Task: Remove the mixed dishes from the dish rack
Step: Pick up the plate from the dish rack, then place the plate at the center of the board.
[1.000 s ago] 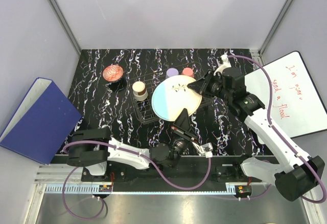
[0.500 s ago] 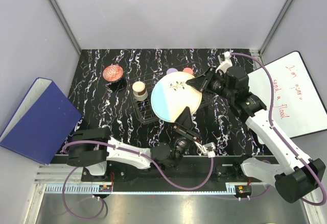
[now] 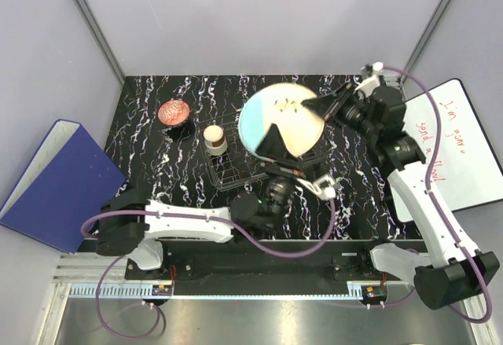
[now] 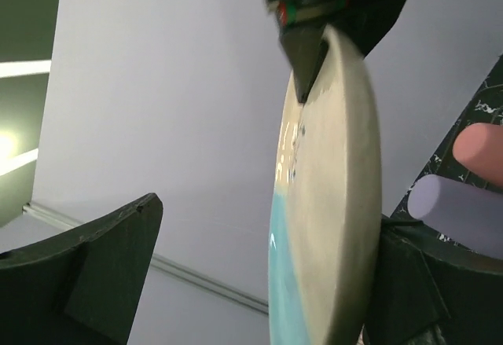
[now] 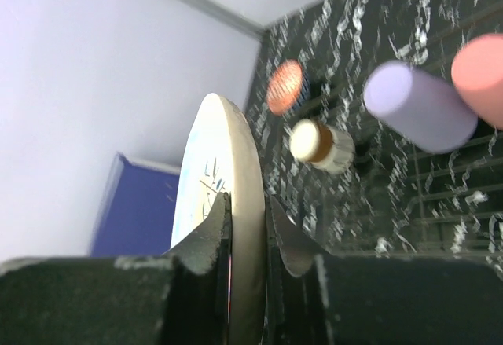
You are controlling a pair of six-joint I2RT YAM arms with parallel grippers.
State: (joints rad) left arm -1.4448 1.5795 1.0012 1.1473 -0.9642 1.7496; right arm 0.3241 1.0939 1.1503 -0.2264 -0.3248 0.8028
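Observation:
The light-blue-and-cream plate hangs tilted on edge above the dish rack. My right gripper is shut on the plate's right rim, one finger on each face. My left gripper stands open at the plate's lower edge; one finger sits close behind the plate, the other well clear of its face. A whitish cup stands in the rack. The lavender cup and salmon-pink cup lie in the rack's far side. The red-orange bowl rests on the table, left of the rack.
A blue binder leans off the table's left edge. A whiteboard with red writing lies at the right. Grey walls close in the table at the back and sides.
The left gripper has opened and let go of the plate. The right gripper has lifted the plate up and toward the back, off the rack.

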